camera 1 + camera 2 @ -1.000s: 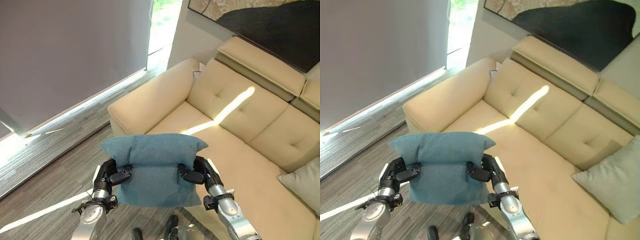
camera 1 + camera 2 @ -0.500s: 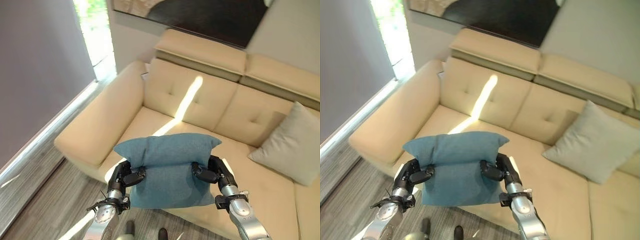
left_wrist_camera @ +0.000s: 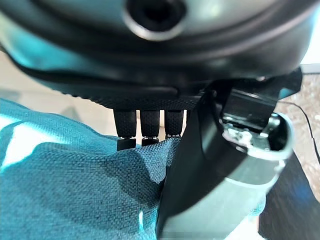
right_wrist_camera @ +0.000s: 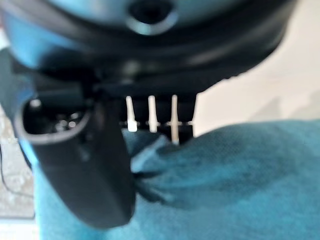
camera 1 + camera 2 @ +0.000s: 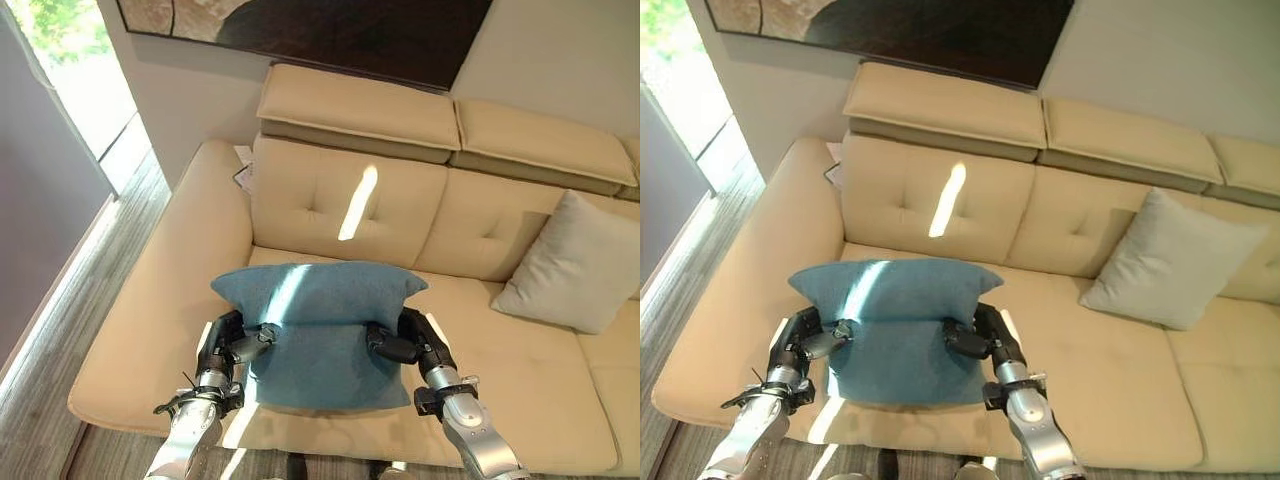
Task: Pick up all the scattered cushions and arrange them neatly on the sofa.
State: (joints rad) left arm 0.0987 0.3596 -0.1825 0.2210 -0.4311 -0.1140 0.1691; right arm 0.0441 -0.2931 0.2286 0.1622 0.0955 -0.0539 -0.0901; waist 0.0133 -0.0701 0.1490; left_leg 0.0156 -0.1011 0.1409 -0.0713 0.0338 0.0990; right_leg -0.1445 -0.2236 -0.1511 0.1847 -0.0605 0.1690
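I hold a teal cushion (image 5: 320,320) upright between both hands, above the front of the beige sofa (image 5: 330,195) seat. My left hand (image 5: 222,345) pinches its left edge and my right hand (image 5: 412,340) pinches its right edge, thumbs pressed into the fabric. In the left wrist view the thumb (image 3: 200,165) and fingers (image 3: 142,127) clamp the teal cloth (image 3: 75,190); the right wrist view shows the same grip on the cushion (image 4: 225,175). A grey cushion (image 5: 570,265) leans against the sofa's backrest on the right.
The sofa's wide left armrest (image 5: 165,300) lies under my left arm. Wood floor (image 5: 60,300) runs along the sofa's left side toward a bright window (image 5: 70,60). A dark picture (image 5: 320,30) hangs above the backrest. A sunlit stripe (image 5: 357,203) crosses the backrest.
The camera has swung and moved toward the sofa, which now faces me squarely. The teal cushion stays gripped by both hands and now hangs over the seat instead of the floor.
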